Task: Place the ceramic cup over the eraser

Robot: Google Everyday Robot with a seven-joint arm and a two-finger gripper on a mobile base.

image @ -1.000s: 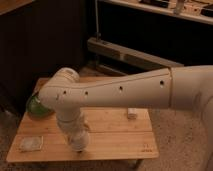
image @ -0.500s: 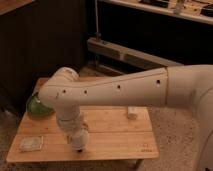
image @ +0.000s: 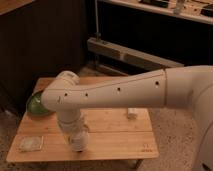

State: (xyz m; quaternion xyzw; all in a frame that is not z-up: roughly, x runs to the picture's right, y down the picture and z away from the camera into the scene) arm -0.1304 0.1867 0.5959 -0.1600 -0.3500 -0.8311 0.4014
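My white arm reaches in from the right across the wooden table point(image: 115, 142). Its gripper point(image: 78, 141) points down over the front left part of the tabletop. A whitish shape at the gripper's lower end is well above the wood; I cannot tell whether it is the ceramic cup or part of the gripper. No separate cup shows elsewhere. A small white block, probably the eraser point(image: 132, 113), lies on the table to the gripper's right, just below the forearm.
A green bowl point(image: 36, 104) sits at the table's left edge, partly behind the arm. A flat clear packet point(image: 31, 144) lies at the front left corner. Dark cabinets and a low metal rail stand behind the table.
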